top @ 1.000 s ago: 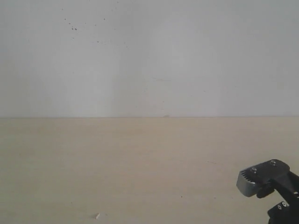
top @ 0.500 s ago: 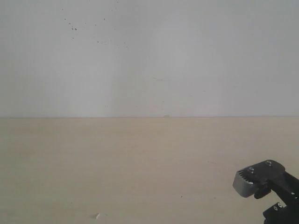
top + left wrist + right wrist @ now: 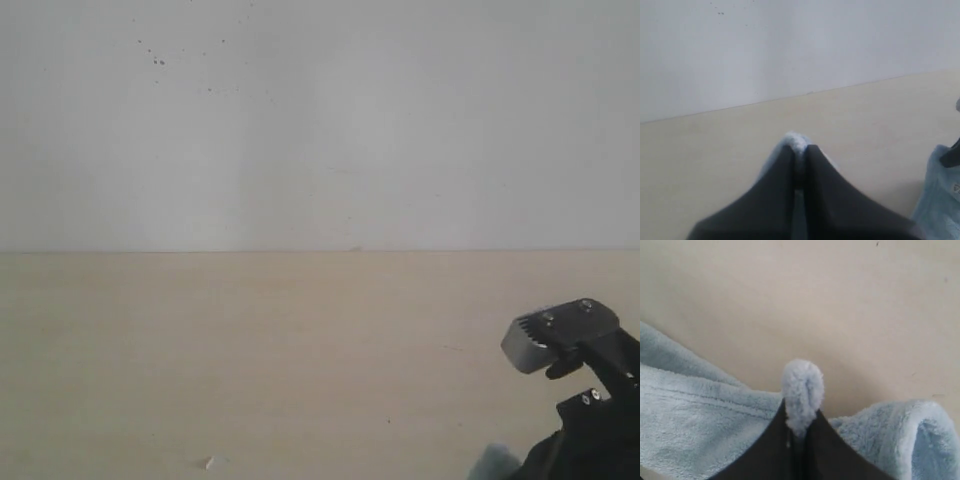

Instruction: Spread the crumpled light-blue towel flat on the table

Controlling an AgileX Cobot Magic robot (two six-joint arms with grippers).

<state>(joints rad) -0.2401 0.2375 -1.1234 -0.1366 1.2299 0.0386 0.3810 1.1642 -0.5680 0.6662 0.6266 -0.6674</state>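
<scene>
Since a second ago the right arm [image 3: 585,395] has shifted in the lower right corner of the exterior view. Its grey head now sits a little higher. A pale blue scrap of the towel [image 3: 493,463] now shows at the bottom edge just beside the arm, where only bare table [image 3: 300,350] lay before.

Seen from its wrist, the right tool [image 3: 801,416] has its jaws pressed together on a fold of the towel. The fold stands up as a rounded tuft right at the fingertips. The rest of the cloth lies rumpled on the table on both sides of the tool, with one side curled into a thick roll.

The left tool [image 3: 799,152] is likewise clamped tight, with a small fluffy tuft of towel poking out between its tips. More of the towel hangs bunched nearby at the edge of that view. Beyond it the table runs bare to the white wall [image 3: 790,45].
</scene>
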